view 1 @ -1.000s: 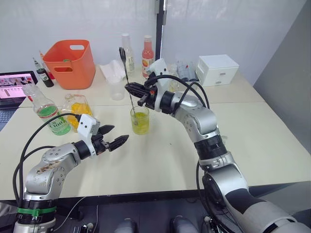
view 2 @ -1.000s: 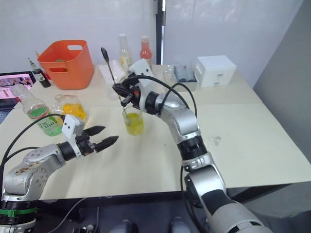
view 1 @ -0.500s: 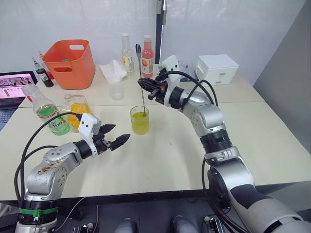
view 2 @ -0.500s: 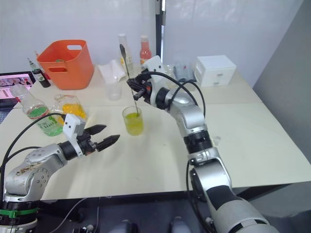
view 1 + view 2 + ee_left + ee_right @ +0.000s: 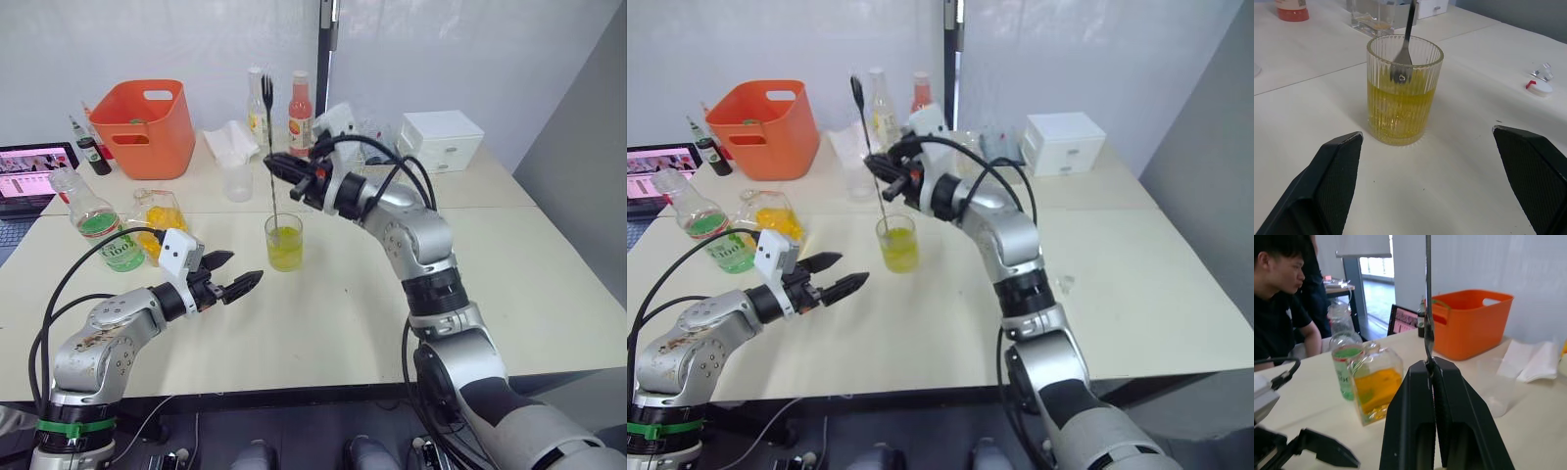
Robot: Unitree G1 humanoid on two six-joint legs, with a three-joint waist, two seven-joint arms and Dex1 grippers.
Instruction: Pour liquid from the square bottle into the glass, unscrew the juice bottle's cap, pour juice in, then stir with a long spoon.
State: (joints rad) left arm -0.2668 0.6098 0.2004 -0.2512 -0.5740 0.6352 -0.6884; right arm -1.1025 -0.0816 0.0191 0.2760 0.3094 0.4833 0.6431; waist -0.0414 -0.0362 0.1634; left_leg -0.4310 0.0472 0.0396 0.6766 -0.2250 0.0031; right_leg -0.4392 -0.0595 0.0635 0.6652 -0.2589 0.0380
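Since the glass (image 5: 283, 242) already holds yellow-green liquid, both pours look done and only stirring seems left. From the eye views, the spoon (image 5: 269, 147) is seen pinched mid-shaft by the right tool (image 5: 294, 172), its lower end down in the glass at mid-surface; the juice bottle (image 5: 96, 230) and square bottle (image 5: 157, 217) are parked to the left. In the left wrist view, the left tool (image 5: 1425, 161) is spread wide, holding nothing, and the cap (image 5: 1539, 86) lies past the glass. In the right wrist view, the spoon's lower part is hidden behind the closed fingers.
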